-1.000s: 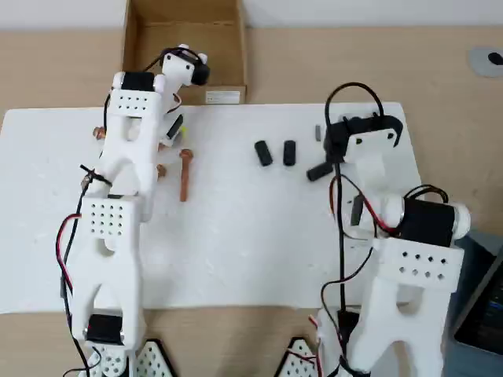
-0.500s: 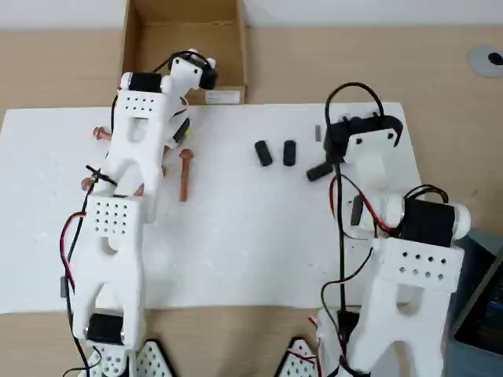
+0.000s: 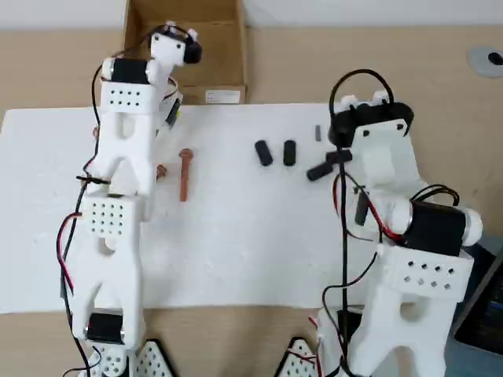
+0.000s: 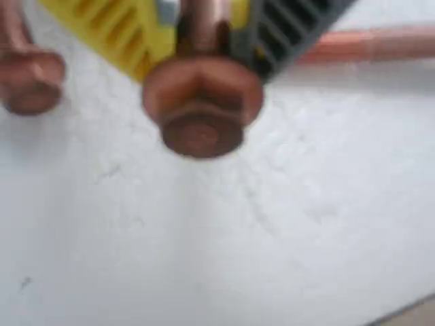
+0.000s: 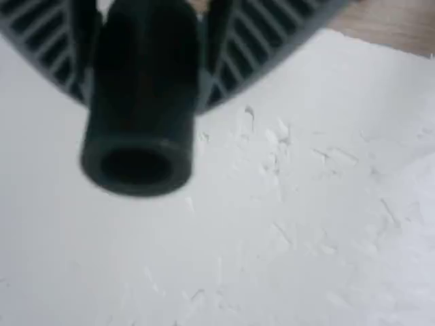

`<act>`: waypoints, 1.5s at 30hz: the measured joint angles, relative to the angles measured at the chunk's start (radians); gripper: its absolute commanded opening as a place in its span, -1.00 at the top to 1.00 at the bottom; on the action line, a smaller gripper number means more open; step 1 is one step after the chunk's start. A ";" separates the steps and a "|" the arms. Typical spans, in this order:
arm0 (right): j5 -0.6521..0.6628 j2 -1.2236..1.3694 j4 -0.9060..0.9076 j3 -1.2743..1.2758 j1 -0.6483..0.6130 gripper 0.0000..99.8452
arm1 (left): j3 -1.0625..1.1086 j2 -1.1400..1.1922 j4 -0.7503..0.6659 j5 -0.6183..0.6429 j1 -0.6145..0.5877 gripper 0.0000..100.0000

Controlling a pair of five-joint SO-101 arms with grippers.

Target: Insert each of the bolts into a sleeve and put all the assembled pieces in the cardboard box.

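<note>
Table [image 3: 314, 63]: we see wood all around the cardboard box [image 3: 242, 55], which sits open at the far edge.
White sheet [image 3: 236, 236]: we find it laid on the table, its far edge touching the box's near wall.
Left arm [image 3: 118, 181]: we see it stretched over the sheet toward the box, its wrist above the box's near wall.
Right arm [image 3: 409, 259]: we place it well apart from the box, on the sheet's other side.
Left gripper [image 4: 204, 27]: we see its yellow and dark fingers clamped on the shank of a copper bolt, over the sheet just in front of the box.
Held bolt [image 4: 202, 102]: we see its hex head pointing down, clear of the sheet.
Right gripper [image 5: 146, 41]: we see it closed around a black sleeve, above the sheet, far from the box.
Held sleeve [image 5: 139, 115]: we see its open bore past the fingertips.
Long bolt [image 3: 185, 174]: we see it lying on the sheet near the box's front, beside the left arm.
Second bolt [image 3: 161, 170]: we catch only its head at the left arm's edge, near the long bolt.
Nearer sleeve [image 3: 263, 153]: we see it lying on the sheet, off the box's corner.
Farther sleeve [image 3: 289, 152]: we see it just beside the nearer one, apart, on the side away from the box.
</note>
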 measured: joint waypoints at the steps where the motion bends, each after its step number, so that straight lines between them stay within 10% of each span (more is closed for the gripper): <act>1: 0.000 0.000 0.005 -0.009 0.000 0.98 | 0.018 -0.040 0.000 0.023 0.000 0.99; 23: -0.029 -0.112 0.012 -0.129 -0.002 0.98 | 1.111 -1.335 -0.012 0.296 0.087 1.00; 45: -0.321 -0.666 -0.454 0.605 -0.264 0.98 | 2.231 -2.349 -0.634 0.743 0.087 1.00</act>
